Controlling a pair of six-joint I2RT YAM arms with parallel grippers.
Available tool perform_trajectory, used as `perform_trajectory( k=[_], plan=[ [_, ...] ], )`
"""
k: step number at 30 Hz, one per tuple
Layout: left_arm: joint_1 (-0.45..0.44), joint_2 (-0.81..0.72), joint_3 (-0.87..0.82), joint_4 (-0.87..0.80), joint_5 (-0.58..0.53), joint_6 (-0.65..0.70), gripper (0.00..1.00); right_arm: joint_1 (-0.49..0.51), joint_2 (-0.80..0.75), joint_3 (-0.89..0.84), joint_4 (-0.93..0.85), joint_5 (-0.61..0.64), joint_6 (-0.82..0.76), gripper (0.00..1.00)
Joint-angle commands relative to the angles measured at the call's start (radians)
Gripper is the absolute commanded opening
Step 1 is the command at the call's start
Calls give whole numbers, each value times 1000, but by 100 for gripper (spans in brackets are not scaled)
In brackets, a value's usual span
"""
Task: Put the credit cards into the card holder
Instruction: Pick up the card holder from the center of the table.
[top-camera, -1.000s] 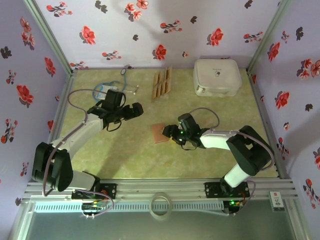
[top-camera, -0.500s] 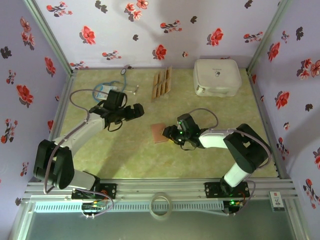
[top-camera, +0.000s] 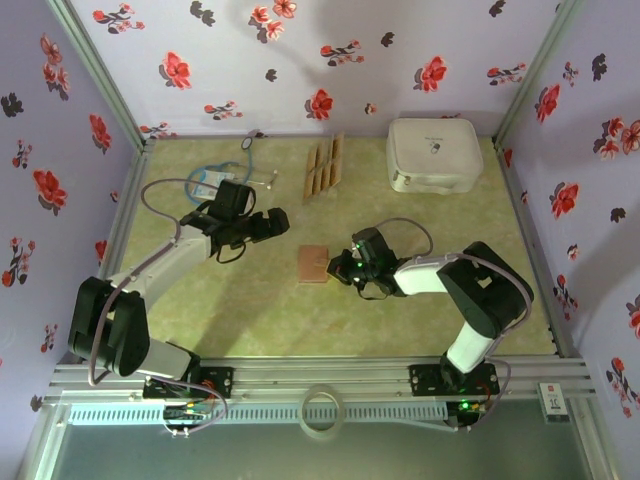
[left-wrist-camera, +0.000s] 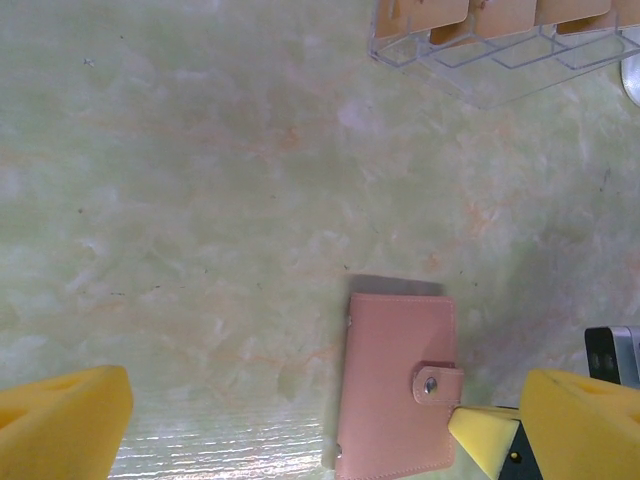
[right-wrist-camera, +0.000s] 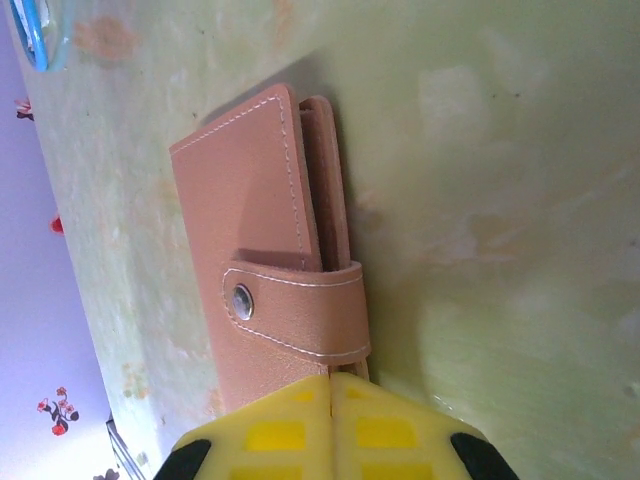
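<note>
Right tool (right-wrist-camera: 330, 392) closed together at the card holder (right-wrist-camera: 255, 190) strap; left tool (left-wrist-camera: 322, 425) spread apart

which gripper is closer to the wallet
Right. The right gripper is shut at the strap edge of the wallet, on its right side in the top view; the left gripper hangs open farther off, up and left.
</note>
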Motion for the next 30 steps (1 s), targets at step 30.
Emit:
perform_trajectory(
  k=[30],
  plan=[
    [-33, 119, 72, 160, 120, -139, 100, -68, -323, 116, -174, -64, -73, 0]
  ],
)
